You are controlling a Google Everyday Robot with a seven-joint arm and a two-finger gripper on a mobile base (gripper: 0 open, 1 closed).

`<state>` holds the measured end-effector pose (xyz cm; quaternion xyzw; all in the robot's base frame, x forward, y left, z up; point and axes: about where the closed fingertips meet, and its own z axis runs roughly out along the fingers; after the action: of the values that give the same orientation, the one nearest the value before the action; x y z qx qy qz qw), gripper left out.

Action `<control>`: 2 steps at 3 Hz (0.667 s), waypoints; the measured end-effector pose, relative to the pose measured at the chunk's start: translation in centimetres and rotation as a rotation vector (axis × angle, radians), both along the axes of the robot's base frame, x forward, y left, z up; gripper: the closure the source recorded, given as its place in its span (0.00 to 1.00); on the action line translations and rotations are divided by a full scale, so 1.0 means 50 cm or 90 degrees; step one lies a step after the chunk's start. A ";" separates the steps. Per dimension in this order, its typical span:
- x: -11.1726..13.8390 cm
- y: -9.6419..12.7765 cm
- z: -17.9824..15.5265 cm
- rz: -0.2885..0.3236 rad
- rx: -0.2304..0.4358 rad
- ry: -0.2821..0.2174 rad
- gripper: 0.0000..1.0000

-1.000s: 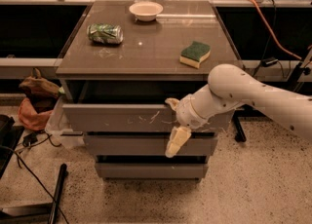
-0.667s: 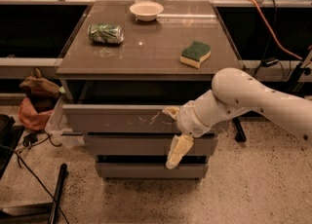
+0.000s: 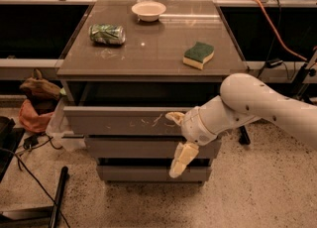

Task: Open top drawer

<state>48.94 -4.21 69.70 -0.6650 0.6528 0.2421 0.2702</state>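
Observation:
The top drawer point(image 3: 119, 121) is the widest grey-brown front, with white scratch marks at its middle and right. It stands pulled out from under the counter top point(image 3: 148, 48), with a dark gap behind its front. My gripper point(image 3: 177, 140) is at the drawer front's right end. Its cream fingers are spread apart. The upper finger point(image 3: 174, 118) is in front of the drawer front near the scratches. The lower finger point(image 3: 180, 160) hangs down in front of the two narrower drawers point(image 3: 143, 147). The gripper holds nothing.
On the counter top lie a crushed green can point(image 3: 106, 33), a white bowl point(image 3: 148, 10) and a green-yellow sponge point(image 3: 199, 55). A brown bag point(image 3: 37, 103) and cables point(image 3: 29, 145) lie on the floor at the left. An orange cable point(image 3: 277, 28) runs at the right.
My arm has moved right and toward the camera, and the gripper has stayed at about the same height at the drawer front's right end. The top drawer front has barely shifted.

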 end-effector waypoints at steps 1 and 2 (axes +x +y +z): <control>0.055 -0.025 -0.023 -0.010 -0.004 -0.016 0.00; 0.102 -0.050 -0.043 -0.026 -0.004 -0.031 0.00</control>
<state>54.03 -6.71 67.54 -0.6582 0.6601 0.2180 0.2891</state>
